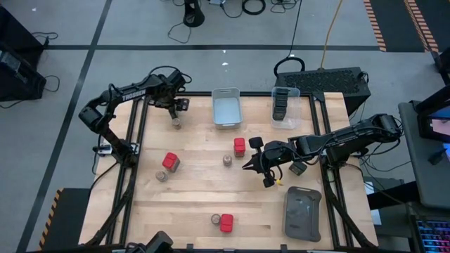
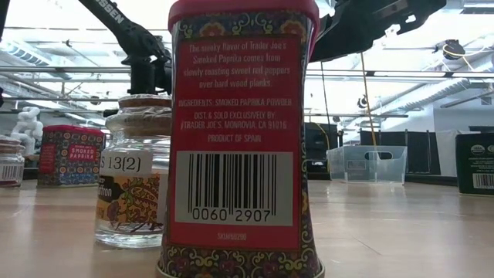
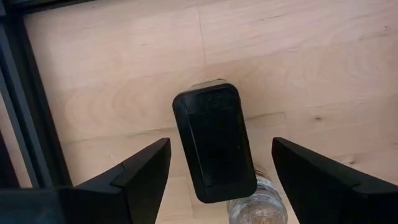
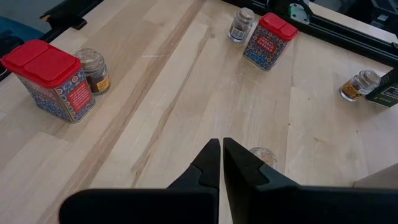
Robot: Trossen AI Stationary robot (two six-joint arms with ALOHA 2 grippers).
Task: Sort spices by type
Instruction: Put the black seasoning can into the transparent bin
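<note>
Wooden table (image 1: 197, 197): scattered spices (image 1: 171, 162), bins (image 1: 226, 107).

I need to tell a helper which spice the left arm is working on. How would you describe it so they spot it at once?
Start at the grey bin at the table's far edge, then look to its left, under the left gripper. Between the open fingers stands a black tin beside a round jar. It is the only black container out on the left half of the bare wood; the rest there are red-capped tins or jars.
</note>
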